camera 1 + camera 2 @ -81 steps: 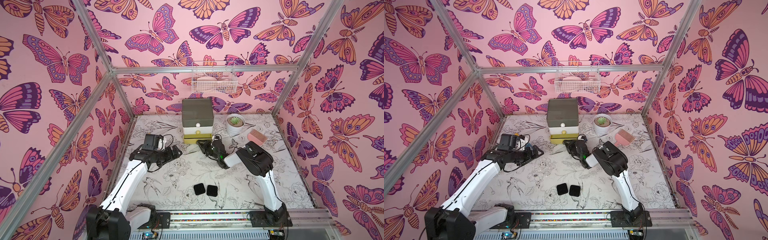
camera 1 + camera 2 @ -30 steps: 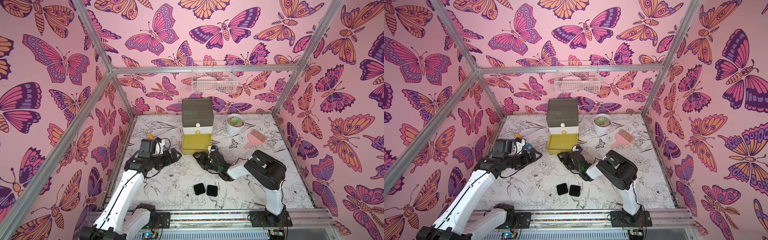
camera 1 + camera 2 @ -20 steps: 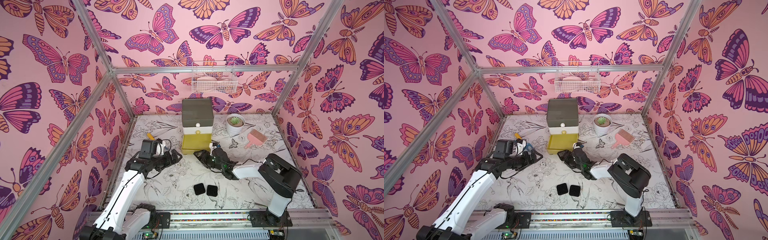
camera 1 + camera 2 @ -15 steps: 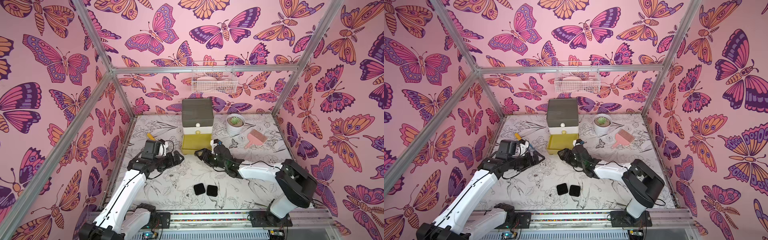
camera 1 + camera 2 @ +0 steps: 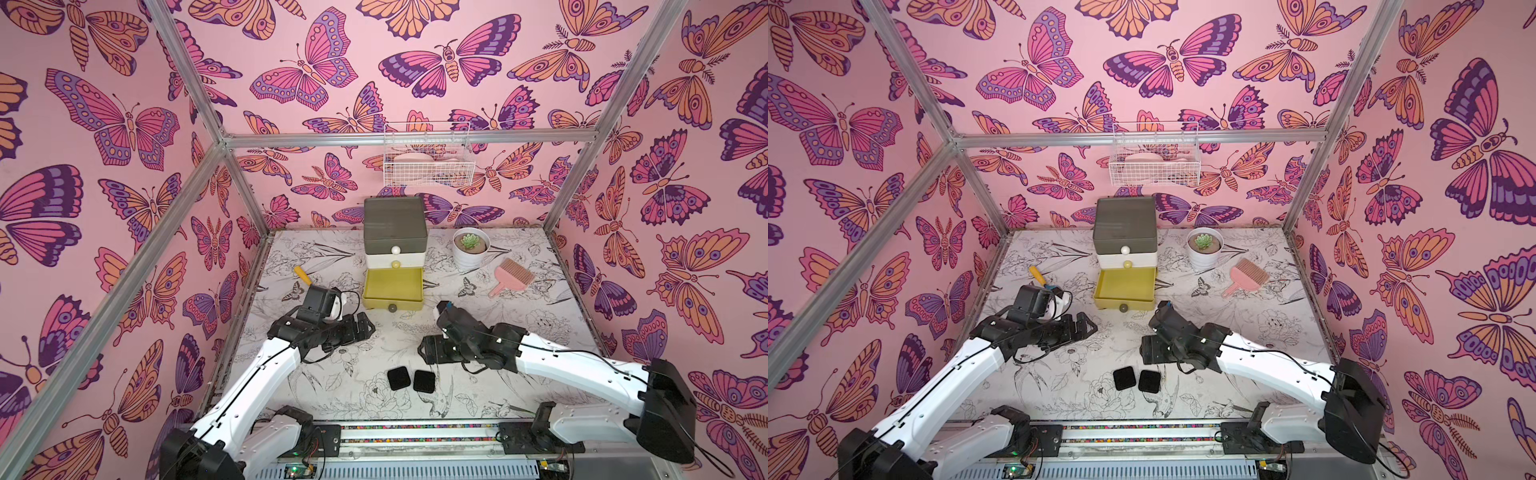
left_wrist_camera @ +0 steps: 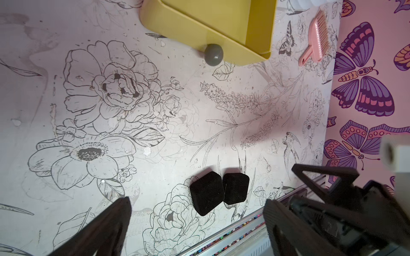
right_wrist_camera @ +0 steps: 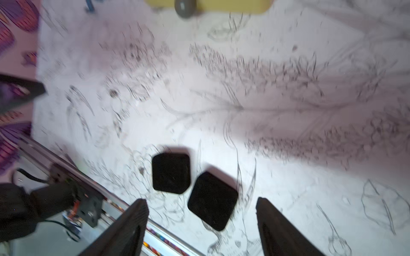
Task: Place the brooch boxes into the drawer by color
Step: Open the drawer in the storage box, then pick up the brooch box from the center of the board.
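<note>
Rail: A metal rail [image 5: 415, 432] runs along the near edge of the table [image 5: 332, 399].
Black brooch boxes: Two black brooch boxes lie flat on the table, close to the rail and about in the middle. The left box [image 5: 399, 378] and the right box [image 5: 424, 381] sit side by side. They touch or almost touch; I cannot tell which. Both top views show them out on the table, well apart from the drawer chest [image 5: 395, 232].
Right gripper: The right gripper [image 5: 424, 355] hangs over the table, just on the far side of the right box. Its wrist view is blurry, but the two dark fingers [image 7: 133, 223] stand far apart there. The right box shows between them, down on the table. The gripper holds nothing.
Left gripper: The left gripper [image 5: 365, 330] is on the left side, farther back than the boxes and well apart from them. Its jaws are spread wide and it holds nothing.
Yellow drawer: The yellow drawer [image 5: 392, 302] at the bottom of the drawer chest is pulled out toward the near side. Its grey knob [image 5: 392, 308] sits on the front.
Drawer chest: It stands far back in the middle. The white tier with the yellow knob [image 5: 397, 264] and the grey tier with the white knob [image 5: 396, 250] are pushed in.
Tool: A tool with a yellow handle [image 5: 302, 275] lies on the table, left of the yellow drawer.
Pink brush: A pink brush [image 5: 511, 276] lies on the table, right of the yellow drawer.
Plant pot: A white plant pot [image 5: 467, 259] with a small green plant stands right of the drawer chest.
Wire basket: A white wire basket [image 5: 428, 174] hangs on the far wall, above the drawer chest.
</note>
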`<state>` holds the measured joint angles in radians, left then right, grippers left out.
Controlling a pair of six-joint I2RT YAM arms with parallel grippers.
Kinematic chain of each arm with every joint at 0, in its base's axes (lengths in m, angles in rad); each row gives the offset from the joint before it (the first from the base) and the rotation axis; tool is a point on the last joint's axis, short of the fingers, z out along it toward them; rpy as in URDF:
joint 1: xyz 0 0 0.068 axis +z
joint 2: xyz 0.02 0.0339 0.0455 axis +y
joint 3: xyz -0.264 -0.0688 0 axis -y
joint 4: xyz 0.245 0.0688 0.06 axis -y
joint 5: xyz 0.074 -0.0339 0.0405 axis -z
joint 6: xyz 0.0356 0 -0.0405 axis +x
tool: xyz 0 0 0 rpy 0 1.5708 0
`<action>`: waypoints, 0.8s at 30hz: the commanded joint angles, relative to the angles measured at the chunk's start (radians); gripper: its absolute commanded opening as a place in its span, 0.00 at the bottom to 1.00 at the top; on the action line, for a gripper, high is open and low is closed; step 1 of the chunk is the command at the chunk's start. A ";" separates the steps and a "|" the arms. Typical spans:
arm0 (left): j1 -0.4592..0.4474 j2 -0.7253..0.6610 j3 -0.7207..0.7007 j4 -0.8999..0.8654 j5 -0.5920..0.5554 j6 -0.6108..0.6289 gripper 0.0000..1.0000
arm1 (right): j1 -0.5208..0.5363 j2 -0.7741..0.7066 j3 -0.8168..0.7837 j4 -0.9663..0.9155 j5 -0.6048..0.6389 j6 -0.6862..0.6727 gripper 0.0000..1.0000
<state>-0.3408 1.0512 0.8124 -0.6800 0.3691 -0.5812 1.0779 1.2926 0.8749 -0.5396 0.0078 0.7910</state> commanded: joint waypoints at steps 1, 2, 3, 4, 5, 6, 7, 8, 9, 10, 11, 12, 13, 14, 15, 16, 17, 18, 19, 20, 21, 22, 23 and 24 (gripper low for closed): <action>-0.004 0.026 -0.006 0.006 -0.004 -0.001 1.00 | 0.059 0.056 0.024 -0.160 0.048 0.019 0.82; -0.004 0.032 0.001 0.008 -0.002 -0.003 1.00 | 0.074 0.071 0.026 -0.159 0.054 0.030 0.82; -0.004 0.037 0.008 0.010 0.003 -0.003 1.00 | 0.084 0.088 0.029 -0.159 0.066 0.042 0.82; -0.004 0.040 0.014 0.011 0.003 -0.003 1.00 | 0.089 0.104 0.033 -0.157 0.073 0.052 0.82; -0.004 0.041 0.019 0.011 0.003 -0.004 1.00 | 0.089 0.115 0.037 -0.149 0.074 0.053 0.82; -0.004 0.043 0.024 0.011 0.004 -0.004 1.00 | 0.090 0.128 0.044 -0.142 0.075 0.053 0.82; -0.005 0.042 0.030 0.011 0.004 -0.004 1.00 | 0.090 0.140 0.055 -0.146 0.079 0.055 0.82; -0.004 0.042 0.033 0.010 0.007 -0.005 1.00 | 0.090 0.156 0.070 -0.151 0.084 0.054 0.82; -0.004 0.044 0.033 0.011 0.009 -0.004 1.00 | 0.090 0.174 0.085 -0.155 0.085 0.051 0.82; -0.004 0.045 0.034 0.011 0.011 -0.004 1.00 | 0.090 0.189 0.099 -0.161 0.083 0.047 0.83; -0.004 0.046 0.034 0.010 0.014 -0.002 1.00 | 0.090 0.206 0.114 -0.166 0.083 0.045 0.83; -0.004 0.047 0.034 0.009 0.017 -0.002 1.00 | 0.090 0.225 0.127 -0.169 0.078 0.041 0.84; -0.004 0.049 0.035 0.009 0.018 -0.003 1.00 | 0.091 0.238 0.137 -0.169 0.073 0.036 0.85; -0.004 0.049 0.034 0.010 0.022 -0.003 1.00 | 0.093 0.251 0.145 -0.166 0.068 0.034 0.85; -0.004 0.050 0.035 0.010 0.023 -0.001 1.00 | 0.095 0.262 0.151 -0.163 0.066 0.034 0.85; -0.004 0.050 0.036 0.010 0.023 0.001 1.00 | 0.096 0.268 0.153 -0.162 0.063 0.035 0.86; -0.004 0.049 0.035 0.010 0.021 0.000 1.00 | 0.097 0.270 0.151 -0.160 0.063 0.039 0.86; -0.004 0.047 0.034 0.009 0.019 0.001 1.00 | 0.097 0.270 0.146 -0.159 0.064 0.049 0.86; -0.004 0.047 0.033 0.011 0.018 0.002 1.00 | 0.097 0.270 0.142 -0.158 0.064 0.050 0.86; -0.004 0.047 0.034 0.010 0.018 0.004 1.00 | 0.097 0.271 0.141 -0.163 0.069 0.051 0.86; -0.004 0.047 0.031 0.011 0.018 0.004 1.00 | 0.097 0.271 0.139 -0.167 0.076 0.054 0.86; -0.004 0.049 0.032 0.010 0.016 0.004 1.00 | 0.097 0.293 0.135 -0.166 0.076 0.057 0.87; -0.004 0.048 0.032 0.011 0.018 0.004 1.00 | 0.097 0.305 0.133 -0.163 0.070 0.056 0.87; -0.004 0.047 0.031 0.011 0.018 0.005 1.00 | 0.097 0.314 0.136 -0.161 0.062 0.051 0.87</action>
<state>-0.3408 1.0954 0.8318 -0.6739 0.3744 -0.5846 1.1667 1.5723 1.0096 -0.6548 0.0631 0.8150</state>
